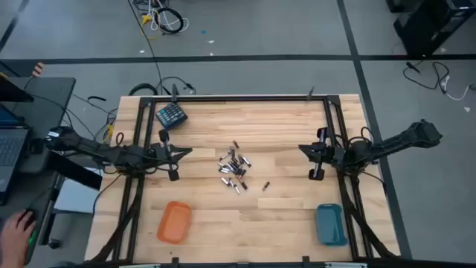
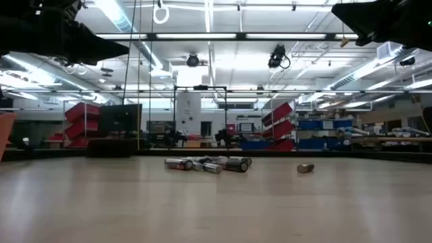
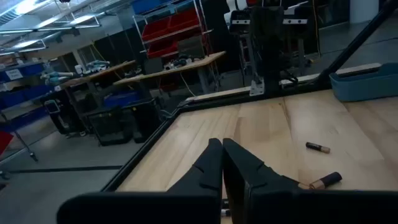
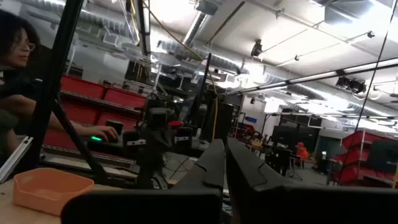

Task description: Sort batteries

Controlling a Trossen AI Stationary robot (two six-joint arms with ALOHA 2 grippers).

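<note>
Since both arms hang back at the sides with left gripper (image 1: 175, 155) and right gripper (image 1: 311, 152) fingers pressed together and holding nothing, the batteries (image 1: 235, 170) sit heaped mid-surface, unsorted, well apart from the orange tray (image 1: 174, 222) and blue tray (image 1: 331, 224).

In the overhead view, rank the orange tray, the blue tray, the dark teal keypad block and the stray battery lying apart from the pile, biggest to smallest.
1. orange tray and blue tray: they look about alike, so no ranking between them.
2. dark teal keypad block: clearly smaller than either tray.
3. stray battery: by far the smallest.
</note>
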